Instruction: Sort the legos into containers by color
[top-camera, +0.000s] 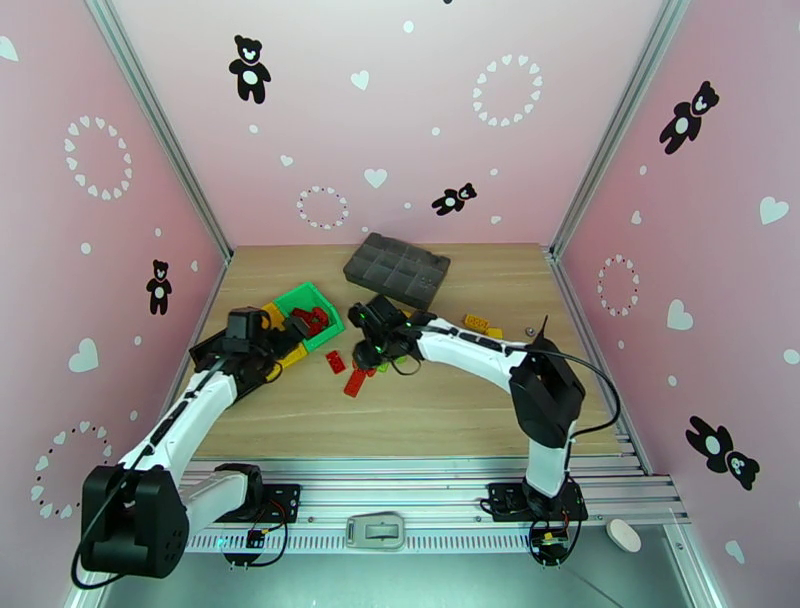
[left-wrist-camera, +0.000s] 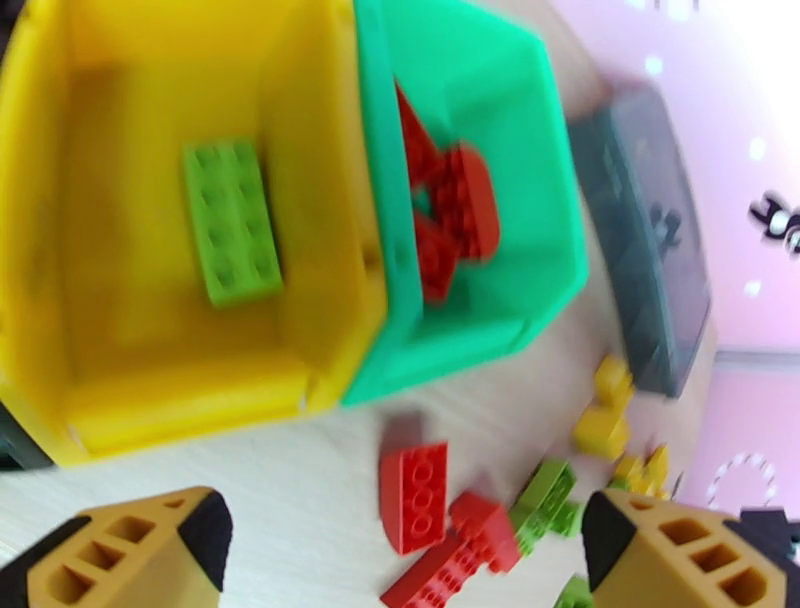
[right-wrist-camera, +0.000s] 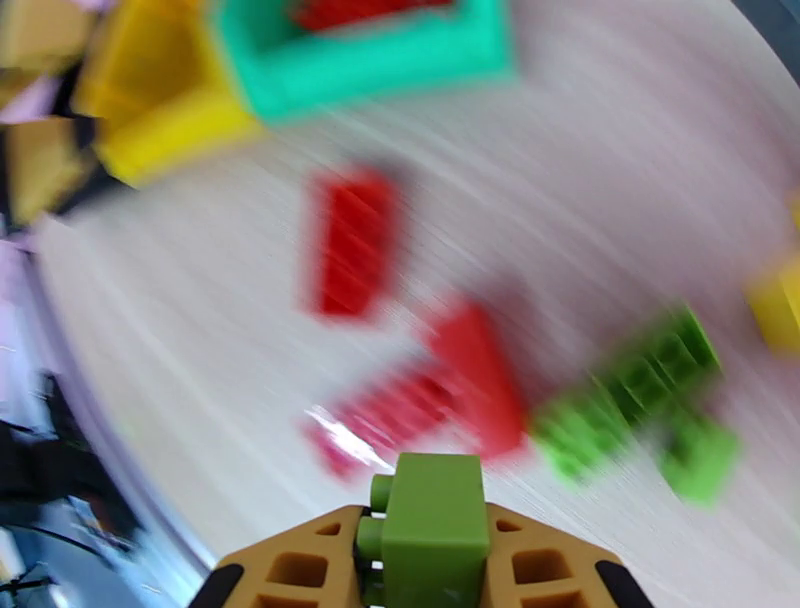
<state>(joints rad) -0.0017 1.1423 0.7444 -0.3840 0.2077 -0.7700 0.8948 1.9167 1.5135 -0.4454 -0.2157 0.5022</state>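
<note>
While the bench (top-camera: 430, 400) carries a grey tray (top-camera: 398, 270) well beyond both claws, the work sits nearer: yellow bin (left-wrist-camera: 130, 400) and green bin (left-wrist-camera: 500, 300) touch side by side just ahead of the left claw (left-wrist-camera: 400, 545), which hangs released over the bench with nothing between its fingers. The right claw (right-wrist-camera: 425, 560) is clenched on a light green brick (right-wrist-camera: 430, 500), studs facing left in the blurred wrist view. Step in hand, as I judge it: carry that brick to the yellow bin, since a green brick (left-wrist-camera: 232, 222) lies flat on its floor and red bricks (left-wrist-camera: 455, 215) sit in the green bin. To do it well, lift clear of the loose pile, cross without clipping a rim, keep off the left claw beside the same bin, and let go low over the bin's middle so the brick does not bounce out. From the right claw, the yellow bin is ahead and left, the green bin ahead. Loose red bricks (right-wrist-camera: 355, 245) lie just ahead of it, loose green bricks (right-wrist-camera: 625, 385) ahead-right, and a yellow brick (right-wrist-camera: 780, 300) further right.
</note>
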